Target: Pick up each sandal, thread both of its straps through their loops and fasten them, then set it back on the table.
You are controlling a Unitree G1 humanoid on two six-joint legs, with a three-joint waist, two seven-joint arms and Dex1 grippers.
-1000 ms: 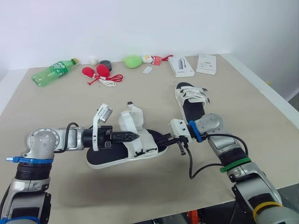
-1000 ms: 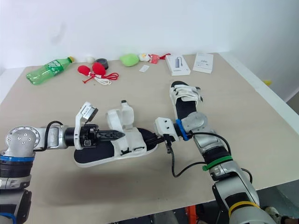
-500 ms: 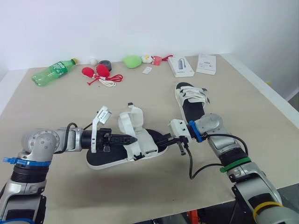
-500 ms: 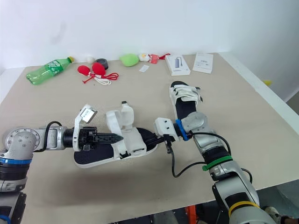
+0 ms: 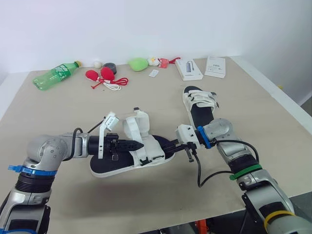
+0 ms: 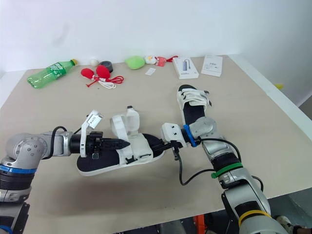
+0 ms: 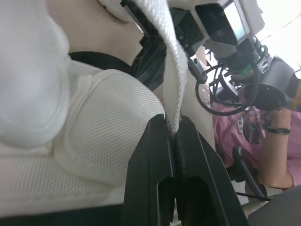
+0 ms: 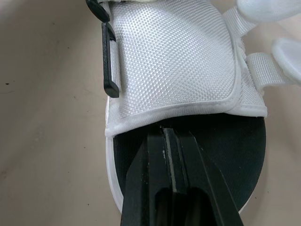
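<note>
Two sandals (image 5: 146, 146) (image 5: 200, 107): left claw (image 7: 173, 123) pinches one's strap (image 7: 171, 70), right claw (image 8: 168, 134) clamps its sole (image 8: 225, 155).

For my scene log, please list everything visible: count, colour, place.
Table: 1, beige, underneath.
Near sandal: 1, white and black, between grippers.
Far sandal: 1, same colours, farther right.
Bottle: 1, green, far left.
Corded balls: 2, red, right of bottle.
Green lump, white ball, dark roll: 1 each, far edge.
Grey box, white box: 2, far right.
Person: 1, pink top, background.
Left gripper: black, shut on strap.
Right gripper: black, shut, near sandal's toe.
</note>
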